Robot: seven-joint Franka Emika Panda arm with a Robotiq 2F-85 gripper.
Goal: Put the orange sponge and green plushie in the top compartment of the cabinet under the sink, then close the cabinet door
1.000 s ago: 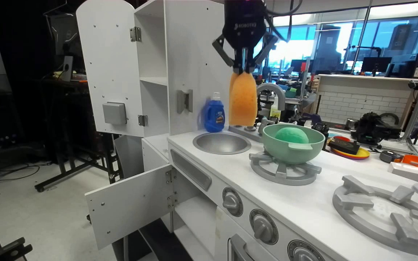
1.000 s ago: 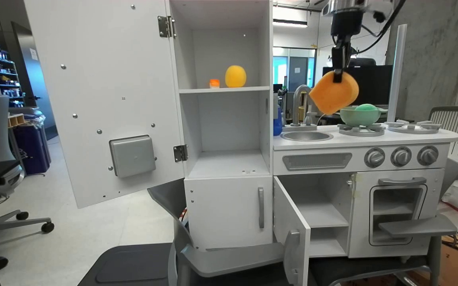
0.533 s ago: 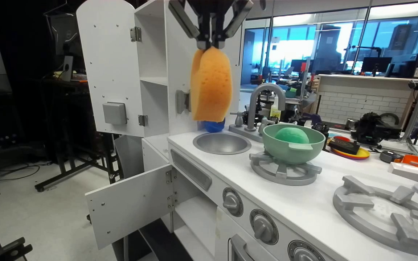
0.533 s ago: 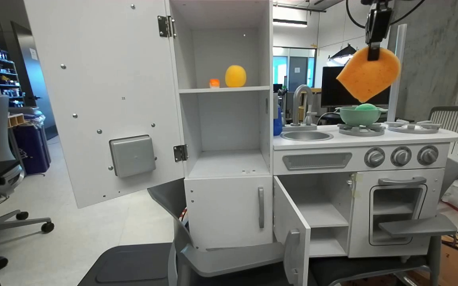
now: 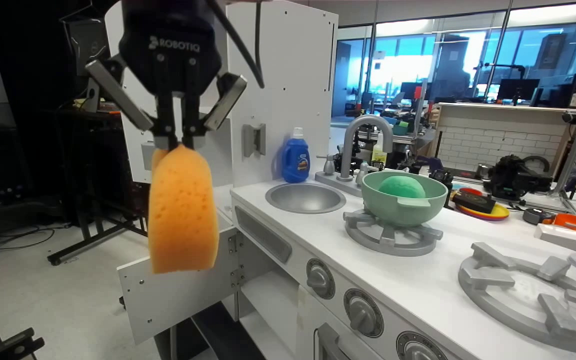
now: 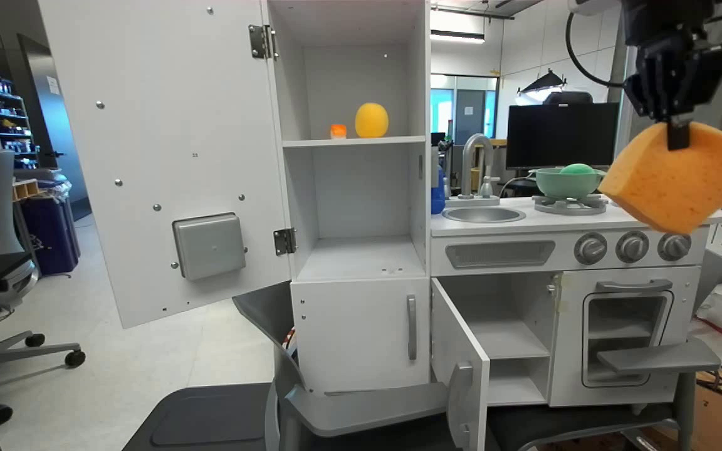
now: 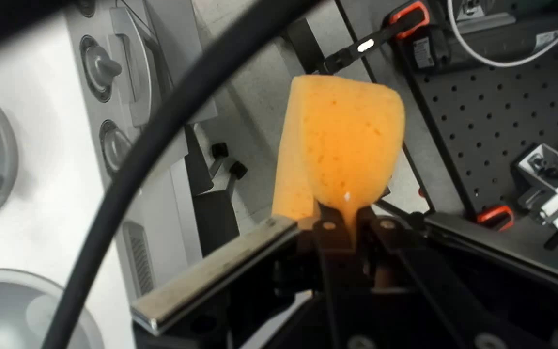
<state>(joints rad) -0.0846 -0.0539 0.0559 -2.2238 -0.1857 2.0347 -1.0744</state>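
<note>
White countertop [image 5: 393,280] bears one sink [image 5: 305,202], one bowl [image 5: 385,210]; one gripper [image 5: 180,142] clenches one orange sponge [image 5: 183,215]; one green plushie [image 5: 402,186] sits in the bowl — underside hidden

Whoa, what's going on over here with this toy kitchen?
A robot's gripper is pinching an orange sponge in mid-air, in front of the counter. The green plushie sits in a mint-green bowl on a burner. Below the sink, the cabinet door stands open. Sponge and plushie are both meant for the top compartment inside; neither is in there yet.
</note>
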